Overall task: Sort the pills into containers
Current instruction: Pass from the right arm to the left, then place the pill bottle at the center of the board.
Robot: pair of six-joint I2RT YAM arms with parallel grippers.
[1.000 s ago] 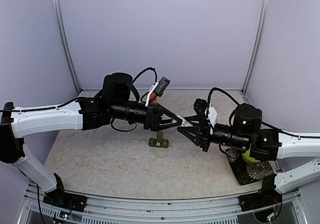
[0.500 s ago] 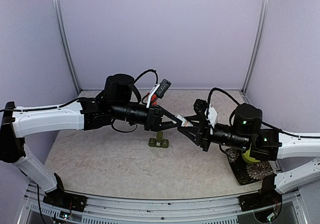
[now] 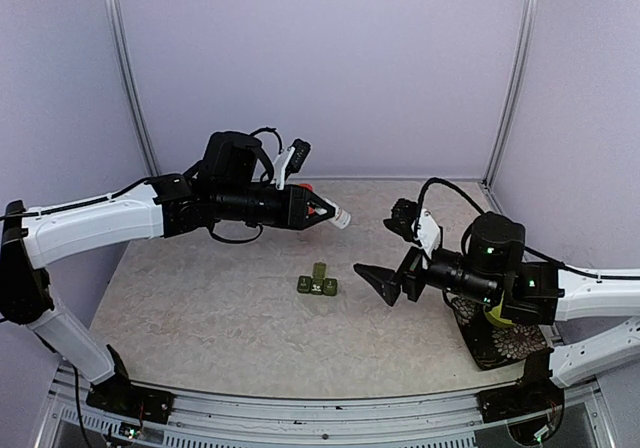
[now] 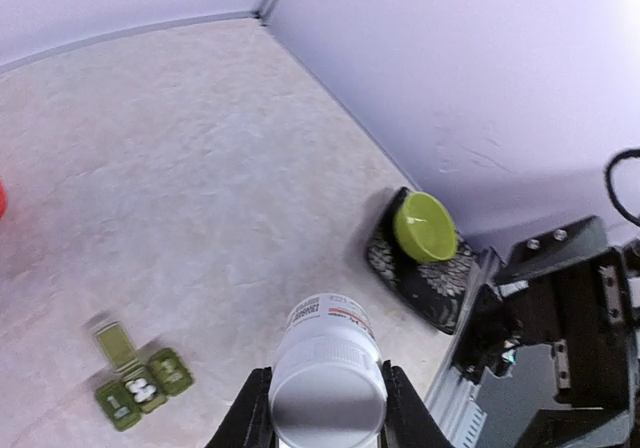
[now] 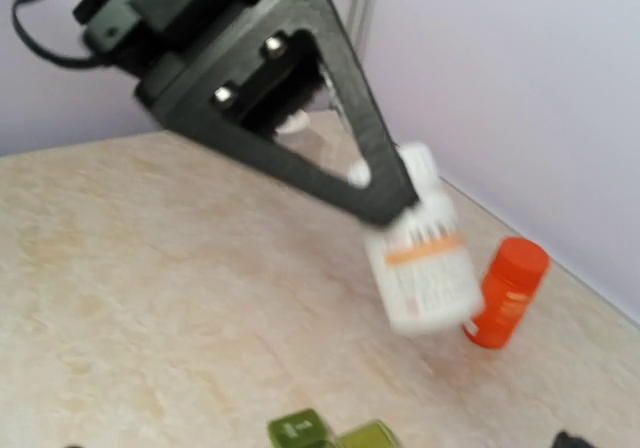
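1. Since a second earlier, the left pincer [image 3: 330, 214] had drawn back toward the left with the white bottle [image 3: 340, 218]. The two pincers had been meeting tip to tip and now stood well apart.
2. The left pincer was closed on the white bottle, clamping it from both sides near its ribbed end.
3. The right pincer [image 3: 372, 274] hung well above the surface [image 3: 200, 308]. Only its tips showed, at the bottom corners of its own view, so it looked spread wide with nothing in it.
4. The green pill box [image 3: 317, 284] lay on the surface between the two pincers, where it had been before. The middle lid was raised, and white pills [image 4: 142, 390] lay in the middle compartment.
5. An orange bottle [image 5: 507, 290] stood upright beyond the pill box, near the back wall.
6. A lime-green bowl [image 4: 425, 226] sat on a patterned mat [image 4: 425, 283] at the right side.
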